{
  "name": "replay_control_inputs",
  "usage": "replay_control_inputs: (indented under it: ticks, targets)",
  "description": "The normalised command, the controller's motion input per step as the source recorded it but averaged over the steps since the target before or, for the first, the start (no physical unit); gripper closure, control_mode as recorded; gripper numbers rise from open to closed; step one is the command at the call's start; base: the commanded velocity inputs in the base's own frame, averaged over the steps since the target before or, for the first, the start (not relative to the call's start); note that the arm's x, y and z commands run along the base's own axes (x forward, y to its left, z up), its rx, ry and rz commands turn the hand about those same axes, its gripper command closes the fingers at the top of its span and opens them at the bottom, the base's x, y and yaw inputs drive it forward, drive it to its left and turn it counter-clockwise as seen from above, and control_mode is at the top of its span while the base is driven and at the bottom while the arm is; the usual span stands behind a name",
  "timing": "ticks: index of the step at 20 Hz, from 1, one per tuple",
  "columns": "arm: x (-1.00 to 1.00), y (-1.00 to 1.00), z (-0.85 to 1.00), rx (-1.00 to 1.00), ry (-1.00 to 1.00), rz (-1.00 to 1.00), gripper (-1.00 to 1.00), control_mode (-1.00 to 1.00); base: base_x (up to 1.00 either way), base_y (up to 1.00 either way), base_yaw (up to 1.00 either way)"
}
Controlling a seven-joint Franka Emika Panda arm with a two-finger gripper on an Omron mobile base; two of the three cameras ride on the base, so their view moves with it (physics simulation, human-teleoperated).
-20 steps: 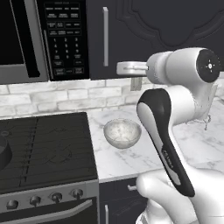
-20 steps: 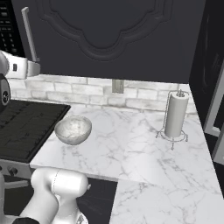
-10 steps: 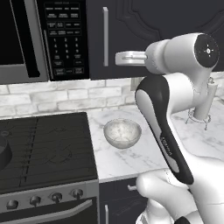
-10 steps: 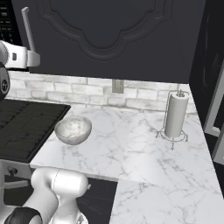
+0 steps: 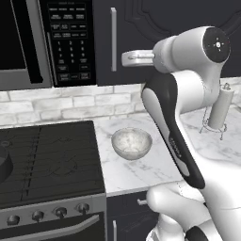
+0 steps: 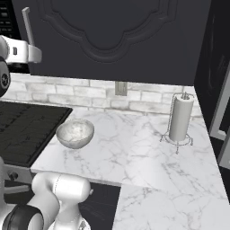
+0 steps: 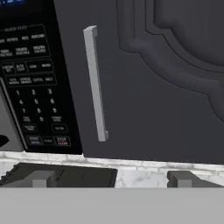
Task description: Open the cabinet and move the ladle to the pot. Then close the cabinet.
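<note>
The dark cabinet [image 5: 164,28] on the wall is shut, its ornate door [image 6: 117,40] flat against the frame. A long silver handle [image 5: 113,40] runs down the door's left side, beside the microwave. My gripper [image 5: 126,59] hovers in front of the handle's lower end, just short of the door. In the hand view the handle [image 7: 95,83] stands upright ahead and the gripper [image 7: 113,179] is open, fingertips [image 7: 41,178] wide apart with nothing between them. A dark round pot [image 5: 3,162] shows partly on the stove's left edge. The ladle is out of view.
A black microwave [image 5: 66,42] with a keypad hangs left of the cabinet. On the marble counter [image 6: 134,152] sit a pale speckled bowl [image 5: 132,142] and a paper towel holder [image 6: 180,117]. The black stove [image 5: 47,160] lies left of the bowl.
The arm has lifted the open gripper steadily upward, from below the cabinet to level with the handle's lower end. Nothing else has moved.
</note>
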Motion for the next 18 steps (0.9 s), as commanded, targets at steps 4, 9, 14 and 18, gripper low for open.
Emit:
replay_control_inputs:
  ticks: [4,9,14,18]
  targets:
    - [0.12,0.00,0.00,0.00,0.00,0.00,-1.00,-1.00,0.00,0.00,0.00]
    - [0.12,0.00,0.00,0.00,0.00,0.00,-1.00,-1.00,0.00,0.00,0.00]
    - [0.16,0.04,0.00,-0.01,0.01,0.00,-1.00,-1.00,0.00,0.00,0.00]
    - [0.18,0.07,0.00,0.00,0.02,0.00,-1.00,-1.00,0.00,0.00,0.00]
